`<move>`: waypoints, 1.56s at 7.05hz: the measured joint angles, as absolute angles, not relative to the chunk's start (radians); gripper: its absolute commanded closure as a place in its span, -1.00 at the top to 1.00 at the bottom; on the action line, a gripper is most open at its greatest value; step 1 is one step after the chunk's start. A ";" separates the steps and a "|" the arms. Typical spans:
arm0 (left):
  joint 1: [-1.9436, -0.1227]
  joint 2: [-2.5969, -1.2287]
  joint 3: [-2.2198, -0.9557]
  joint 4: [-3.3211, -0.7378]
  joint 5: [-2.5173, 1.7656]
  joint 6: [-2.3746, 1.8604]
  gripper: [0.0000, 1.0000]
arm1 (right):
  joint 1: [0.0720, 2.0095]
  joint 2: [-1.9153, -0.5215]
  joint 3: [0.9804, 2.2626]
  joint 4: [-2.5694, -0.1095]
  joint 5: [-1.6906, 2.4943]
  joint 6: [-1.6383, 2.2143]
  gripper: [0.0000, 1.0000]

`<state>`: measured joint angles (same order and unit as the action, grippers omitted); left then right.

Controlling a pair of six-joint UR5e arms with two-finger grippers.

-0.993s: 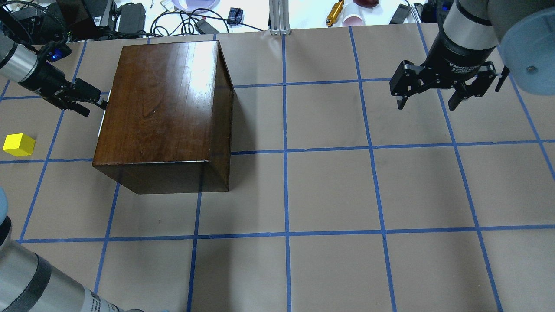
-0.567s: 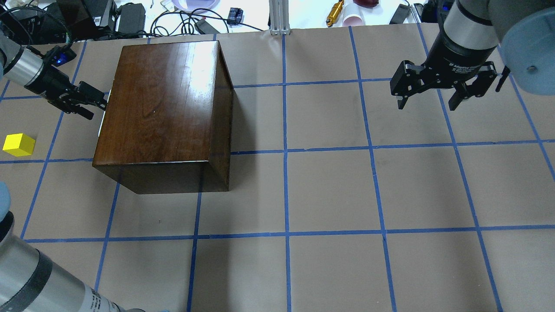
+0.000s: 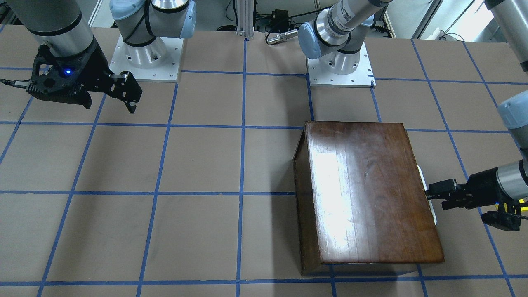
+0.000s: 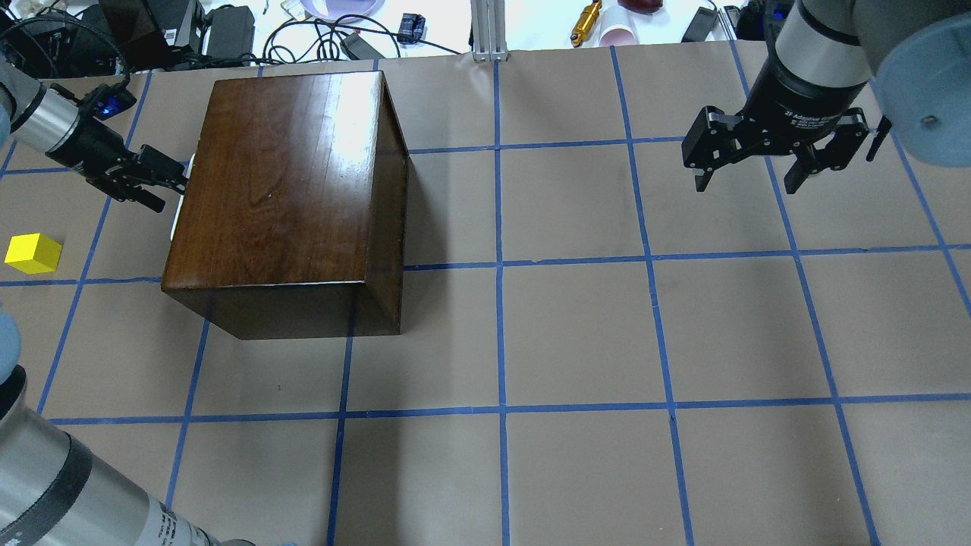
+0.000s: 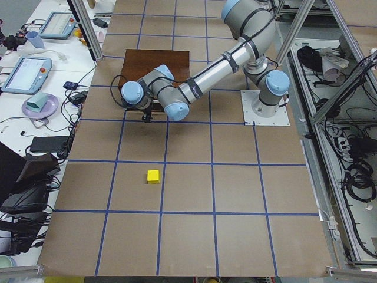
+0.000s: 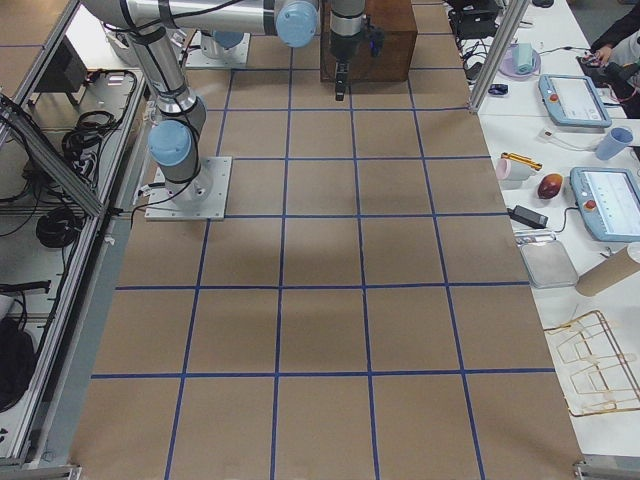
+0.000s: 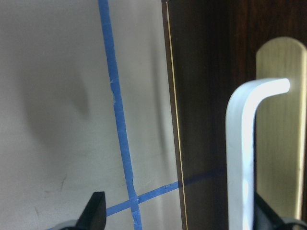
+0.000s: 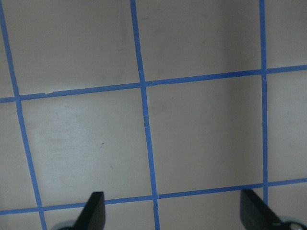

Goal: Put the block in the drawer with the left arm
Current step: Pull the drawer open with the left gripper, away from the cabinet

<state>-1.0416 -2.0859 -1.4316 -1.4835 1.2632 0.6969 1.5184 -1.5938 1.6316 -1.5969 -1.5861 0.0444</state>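
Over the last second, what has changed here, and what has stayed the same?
The left gripper edged slightly toward the box's handle, which stands between its open fingers; nothing is gripped. The yellow block, the box, its shut drawer and the open right gripper stayed put.

Your overhead: behind robot (image 3: 339, 62), looking down | front: facing it, steep | ends: along the bench (image 4: 576, 334), far | wrists: close | exteriors share the box (image 4: 281, 189)

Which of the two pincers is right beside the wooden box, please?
The left pincer, open at the whitish handle of the box; the right pincer hangs far from it.
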 measured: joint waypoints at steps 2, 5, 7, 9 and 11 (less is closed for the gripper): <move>-1.042 -2.086 -1.430 -1.461 1.302 0.704 1.00 | 1.518 -1.594 1.631 -1.597 -1.586 0.044 1.00; -1.042 -2.087 -1.417 -1.455 1.325 0.714 1.00 | 1.519 -1.594 1.631 -1.597 -1.586 0.044 1.00; -1.041 -2.088 -1.408 -1.454 1.336 0.732 1.00 | 1.519 -1.594 1.631 -1.597 -1.586 0.044 1.00; -1.037 -2.091 -1.401 -1.454 1.343 0.754 1.00 | 1.519 -1.594 1.631 -1.597 -1.586 0.045 1.00; -1.033 -2.100 -1.382 -1.454 1.356 0.778 1.00 | 1.519 -1.594 1.631 -1.597 -1.586 0.044 1.00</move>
